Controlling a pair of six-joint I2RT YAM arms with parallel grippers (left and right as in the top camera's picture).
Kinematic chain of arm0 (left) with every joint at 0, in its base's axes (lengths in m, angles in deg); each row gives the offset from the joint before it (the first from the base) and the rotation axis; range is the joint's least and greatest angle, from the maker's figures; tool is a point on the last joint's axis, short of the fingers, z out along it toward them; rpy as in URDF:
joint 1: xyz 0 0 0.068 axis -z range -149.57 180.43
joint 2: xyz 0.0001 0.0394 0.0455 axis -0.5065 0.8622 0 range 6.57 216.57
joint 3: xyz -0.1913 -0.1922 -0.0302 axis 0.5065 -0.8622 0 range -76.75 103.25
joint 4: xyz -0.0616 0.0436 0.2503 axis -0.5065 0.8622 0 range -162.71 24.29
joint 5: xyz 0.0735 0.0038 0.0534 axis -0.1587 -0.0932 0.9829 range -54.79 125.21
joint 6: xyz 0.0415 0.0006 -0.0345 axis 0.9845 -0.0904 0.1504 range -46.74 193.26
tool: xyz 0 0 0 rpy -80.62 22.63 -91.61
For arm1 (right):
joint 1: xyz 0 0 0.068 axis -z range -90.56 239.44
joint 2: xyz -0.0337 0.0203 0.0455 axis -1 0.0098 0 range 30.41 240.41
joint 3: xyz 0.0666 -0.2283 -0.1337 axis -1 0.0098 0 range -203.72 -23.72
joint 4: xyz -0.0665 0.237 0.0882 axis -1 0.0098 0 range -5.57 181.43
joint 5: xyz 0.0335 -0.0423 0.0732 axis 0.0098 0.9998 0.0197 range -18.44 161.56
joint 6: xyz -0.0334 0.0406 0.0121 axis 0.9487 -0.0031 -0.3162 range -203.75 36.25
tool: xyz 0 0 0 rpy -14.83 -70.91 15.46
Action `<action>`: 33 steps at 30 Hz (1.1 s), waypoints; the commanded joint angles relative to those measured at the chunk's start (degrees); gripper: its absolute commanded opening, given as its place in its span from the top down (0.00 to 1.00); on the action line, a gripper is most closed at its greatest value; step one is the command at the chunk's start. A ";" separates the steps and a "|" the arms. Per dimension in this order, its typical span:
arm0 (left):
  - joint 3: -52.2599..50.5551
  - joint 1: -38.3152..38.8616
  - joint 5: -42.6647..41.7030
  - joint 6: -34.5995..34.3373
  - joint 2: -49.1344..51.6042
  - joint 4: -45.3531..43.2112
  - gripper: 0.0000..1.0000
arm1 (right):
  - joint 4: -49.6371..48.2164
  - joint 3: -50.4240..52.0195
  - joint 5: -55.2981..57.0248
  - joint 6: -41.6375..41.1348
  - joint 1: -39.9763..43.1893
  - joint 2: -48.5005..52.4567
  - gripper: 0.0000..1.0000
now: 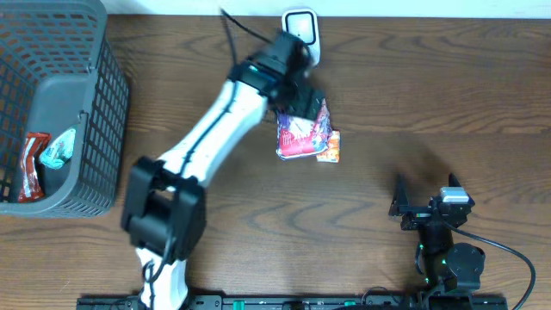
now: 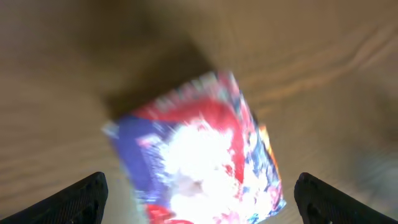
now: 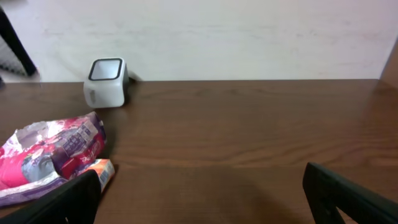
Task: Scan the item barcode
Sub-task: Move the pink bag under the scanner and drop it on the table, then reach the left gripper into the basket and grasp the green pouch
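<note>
The item, a shiny pink, red and blue packet [image 1: 301, 135], lies on the wooden table just in front of the white scanner [image 1: 300, 26]. My left gripper [image 1: 297, 102] hovers over the packet's far end and stands open. In the left wrist view the blurred packet [image 2: 199, 162] fills the middle, and both dark fingers [image 2: 81, 199] stay wide of it without touching. My right gripper [image 1: 426, 185] rests open near the front right, holding nothing. From the right wrist the packet [image 3: 50, 152] lies at the left and the scanner [image 3: 107, 81] stands by the wall.
A small orange box [image 1: 330, 148] with a barcode end [image 3: 99, 172] lies against the packet's right side. A grey mesh basket [image 1: 95, 129] at the far left holds a red packet [image 1: 33, 164] and a teal one [image 1: 58, 151]. A wall runs behind the table.
</note>
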 commanded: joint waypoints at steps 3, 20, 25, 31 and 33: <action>4.02 -6.67 0.79 -0.09 -12.59 0.26 0.05 | 0.22 0.13 0.22 -0.79 -0.22 -0.20 0.01; 2.75 -16.85 8.72 0.98 -18.97 16.31 0.36 | 0.22 0.13 0.22 -0.79 -0.22 -0.20 0.01; 3.04 -17.64 9.46 7.37 -19.10 16.02 0.32 | 0.22 0.13 0.22 -0.79 -0.22 -0.20 0.01; 6.01 -21.99 19.58 7.45 -19.21 14.56 0.09 | 0.22 0.13 0.22 -0.79 -0.22 -0.20 0.01; 7.43 -24.41 22.60 7.45 -19.28 13.49 0.08 | 0.22 0.13 0.22 -0.79 -0.22 -0.20 0.01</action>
